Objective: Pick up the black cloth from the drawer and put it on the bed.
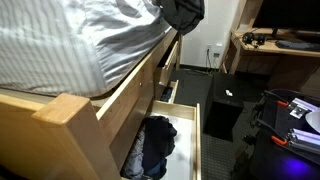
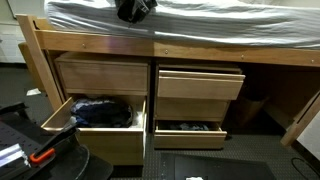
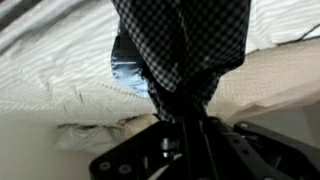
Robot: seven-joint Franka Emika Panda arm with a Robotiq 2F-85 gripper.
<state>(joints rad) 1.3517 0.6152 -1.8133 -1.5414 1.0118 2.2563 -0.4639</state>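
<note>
The black checked cloth [image 3: 185, 45] hangs from my gripper [image 3: 185, 115], whose fingers are shut on its gathered end. In both exterior views the cloth shows as a dark bundle [image 1: 183, 12] [image 2: 133, 8] held over the edge of the bed with the grey striped sheet [image 1: 70, 40] [image 2: 220, 15]. The arm itself is mostly out of frame. The open drawer [image 1: 190, 135] [image 2: 60, 113] below still holds dark clothes [image 1: 157, 145] [image 2: 100, 110]. In the wrist view the cloth hangs over the white sheet [image 3: 50, 60] and some creased tan fabric.
A second drawer [image 2: 185, 128] stands slightly open with dark items. The wooden bed frame [image 1: 70, 120] juts out near the drawer. A desk [image 1: 275, 50] with cables and a black box [image 1: 225, 110] stand across the room. Tools lie on a dark surface [image 2: 30, 150].
</note>
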